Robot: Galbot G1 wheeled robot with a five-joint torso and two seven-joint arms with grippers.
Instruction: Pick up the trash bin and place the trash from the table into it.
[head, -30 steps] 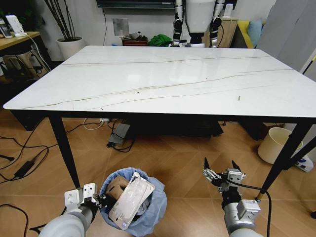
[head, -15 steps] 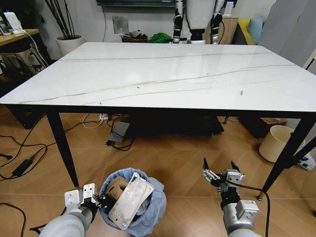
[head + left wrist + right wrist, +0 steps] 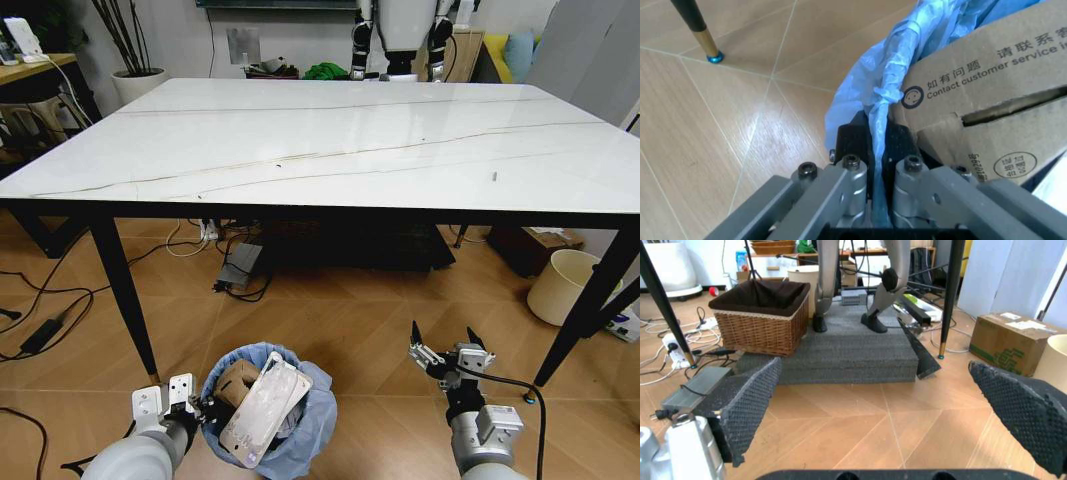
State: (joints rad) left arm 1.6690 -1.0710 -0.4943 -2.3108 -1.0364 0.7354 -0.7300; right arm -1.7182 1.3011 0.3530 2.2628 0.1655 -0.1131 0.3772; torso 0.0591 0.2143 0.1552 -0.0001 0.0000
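Observation:
The trash bin (image 3: pixel 300 430) hangs from my left gripper in front of the table (image 3: pixel 330 150), lined with a crinkled blue bag. A brown cardboard box (image 3: pixel 236 381) and a clear plastic wrapper (image 3: pixel 262 406) stick out of it as trash. My left gripper (image 3: pixel 203 408) is shut on the bin's near-left rim. In the left wrist view that gripper (image 3: pixel 875 146) pinches the blue bag (image 3: pixel 903 60) beside the printed box (image 3: pixel 980 90). My right gripper (image 3: pixel 447 352) hangs open to the right of the bin, its pads (image 3: pixel 747 402) spread wide. A tiny scrap (image 3: pixel 494 176) lies on the tabletop.
A black table leg (image 3: pixel 125 300) stands just behind the bin to its left. A plain white bin (image 3: pixel 560 285) sits under the table's right side. Cables (image 3: pixel 45 325) run over the floor at left. A wicker basket (image 3: pixel 763 315) and cardboard box (image 3: pixel 1007 335) lie beyond the table.
The whole head view has shifted, so the camera moved and the tabletop sits a little higher in the picture. The bin and both grippers keep their places relative to each other.

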